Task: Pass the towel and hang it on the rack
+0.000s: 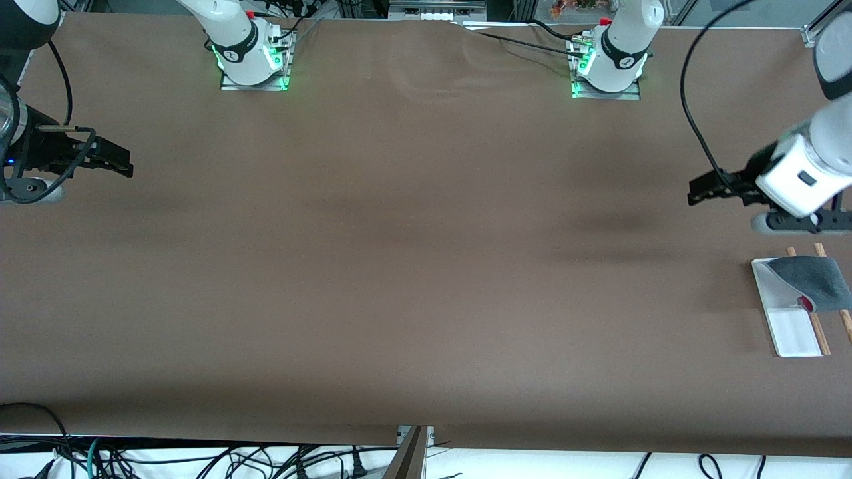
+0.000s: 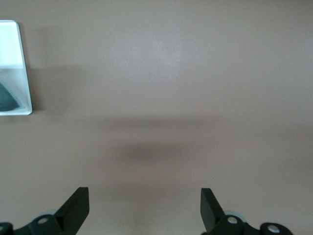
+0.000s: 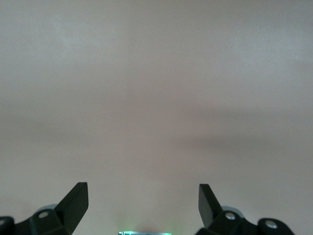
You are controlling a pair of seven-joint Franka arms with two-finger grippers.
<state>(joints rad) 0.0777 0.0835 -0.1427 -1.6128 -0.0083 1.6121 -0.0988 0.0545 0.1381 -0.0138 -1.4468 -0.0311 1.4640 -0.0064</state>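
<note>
The dark grey towel [image 1: 813, 281] with a bit of pink-red showing hangs over the rack's two brown rods [image 1: 820, 332], above the rack's white base [image 1: 792, 329], at the left arm's end of the table. A corner of the base [image 2: 19, 63] and towel [image 2: 7, 98] shows in the left wrist view. My left gripper [image 1: 699, 191] is open and empty, up over bare table beside the rack; its fingertips [image 2: 78, 200] show wide apart. My right gripper [image 1: 120, 163] is open and empty over the right arm's end of the table; its fingertips [image 3: 78, 198] are wide apart.
The brown table cover [image 1: 413, 266] is bare across its middle. The arm bases [image 1: 249, 56] [image 1: 609, 66] stand along the edge farthest from the front camera. Cables hang below the near edge [image 1: 200, 459].
</note>
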